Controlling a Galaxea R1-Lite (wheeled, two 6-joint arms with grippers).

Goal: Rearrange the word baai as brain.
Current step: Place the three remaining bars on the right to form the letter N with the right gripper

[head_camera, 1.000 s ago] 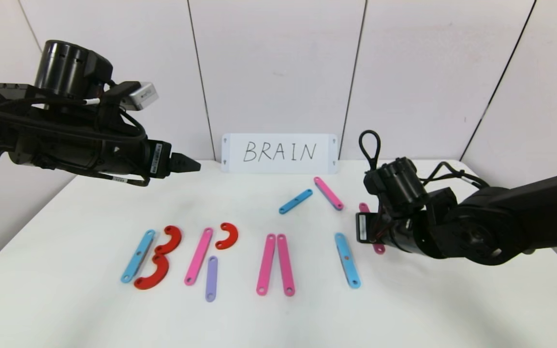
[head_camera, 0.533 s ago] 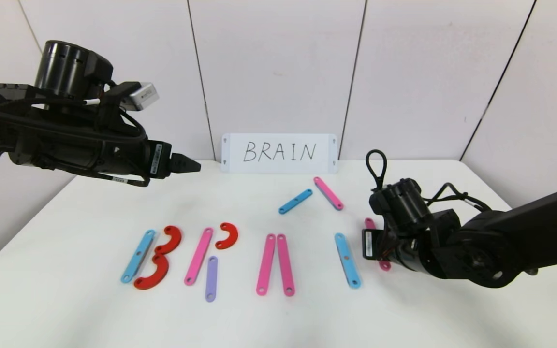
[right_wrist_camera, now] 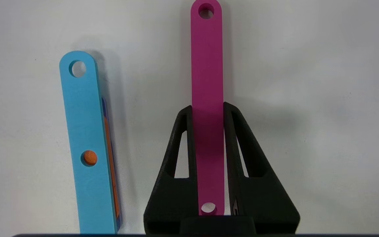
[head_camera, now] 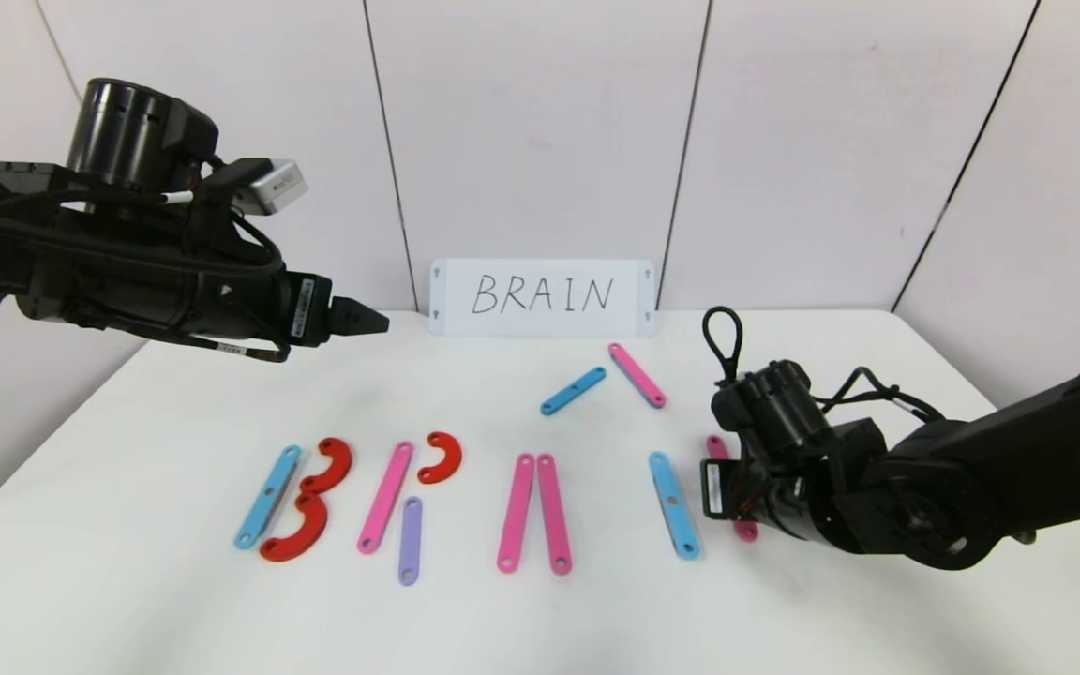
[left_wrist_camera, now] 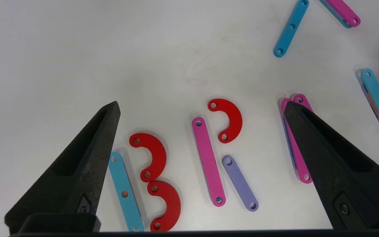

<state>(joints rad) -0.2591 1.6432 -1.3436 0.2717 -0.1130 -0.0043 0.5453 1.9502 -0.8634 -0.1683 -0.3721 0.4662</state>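
Over the last second my right pincer [right_wrist_camera: 208, 110], clamped on the pink strip [right_wrist_camera: 207, 75], lowered it beside the blue strip [right_wrist_camera: 84, 138] toward the N, while my left pincer [left_wrist_camera: 201, 108] hung wide.

Robot test bench in a lab-like room

A bare white worktop [head_camera: 174, 600] stands against plain pale wall panels [head_camera: 540, 131] with dark seams. A white card [head_camera: 542, 297] handwritten "BRAIN" leans at the back as a prompt, coloured plastic strips [head_camera: 532, 511] lie in rows, and two black robot arms reach in from the sides.
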